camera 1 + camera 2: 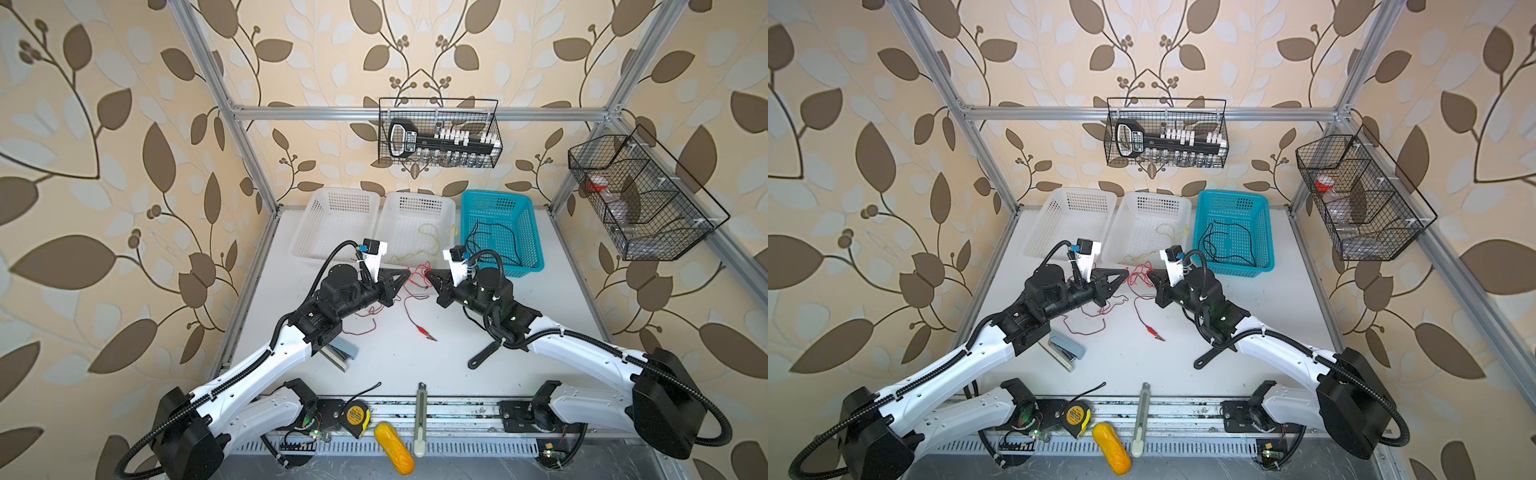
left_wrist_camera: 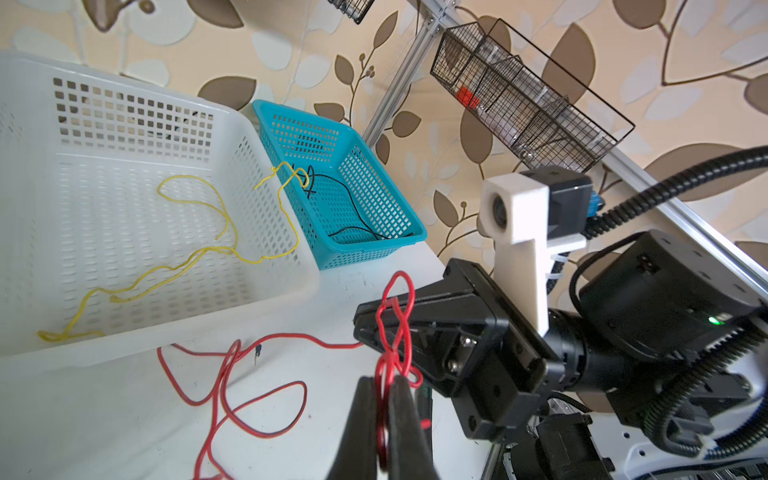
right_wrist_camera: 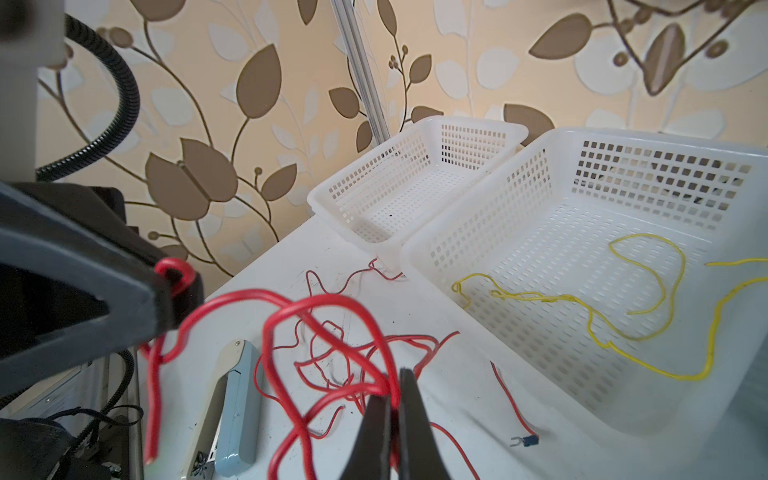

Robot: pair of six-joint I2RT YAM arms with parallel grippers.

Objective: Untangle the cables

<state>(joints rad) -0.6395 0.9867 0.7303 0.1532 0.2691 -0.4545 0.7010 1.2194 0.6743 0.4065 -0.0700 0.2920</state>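
The left gripper (image 2: 384,380) was pinched shut on a strand of the red cables (image 2: 385,359). The right gripper (image 3: 395,384) was clamped on the same red tangle, and the two tips sat near each other above the white table (image 1: 540,299). Loose red loops trailed across the tabletop to the alligator clips (image 1: 424,331). Behind them, the yellow cable (image 3: 648,235) lay in the middle white basket (image 1: 415,195) and the black cable (image 2: 328,177) in the blue basket (image 1: 496,193). Leaf-patterned wallpaper (image 1: 124,124) and an aluminium frame (image 1: 316,111) enclosed the bench.
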